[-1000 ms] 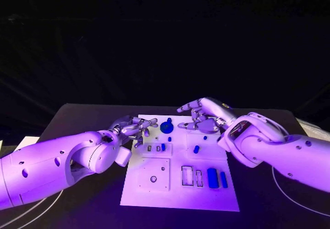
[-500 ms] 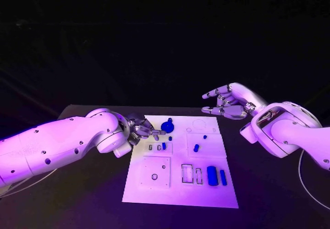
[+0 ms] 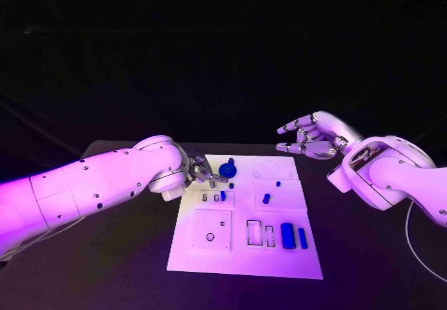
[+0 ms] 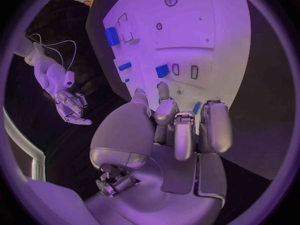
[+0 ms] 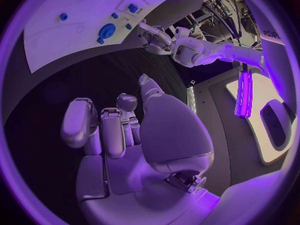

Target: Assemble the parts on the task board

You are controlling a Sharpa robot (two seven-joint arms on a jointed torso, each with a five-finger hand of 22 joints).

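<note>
The white task board [image 3: 242,258] lies mid-table, also seen in the left wrist view [image 4: 187,15]. My left hand [image 3: 203,171] hovers at its far left edge, fingertips beside the round blue knob [image 3: 227,170]. Its fingers [image 4: 184,130] are curled in, and a small blue part [image 4: 196,107] lies on the board near them. My right hand [image 3: 312,139] hangs raised beyond the board's far right corner, fingers apart and holding nothing [image 5: 125,130]. Loose blue parts lie mid-board [image 3: 265,199], and a larger blue block [image 3: 287,236] sits beside a thin one [image 3: 301,239] near the front.
Empty slots [image 3: 253,234] lie left of the blue block, and a square panel [image 3: 210,232] occupies the board's front left. Black table [image 3: 112,258] surrounds the board. My left forearm [image 3: 84,187] crosses the table's left side.
My right hand lifted off the board's far end and drew back to the right. My left arm turned and its hand shifted slightly right toward the knob. The parts on the board stayed put.
</note>
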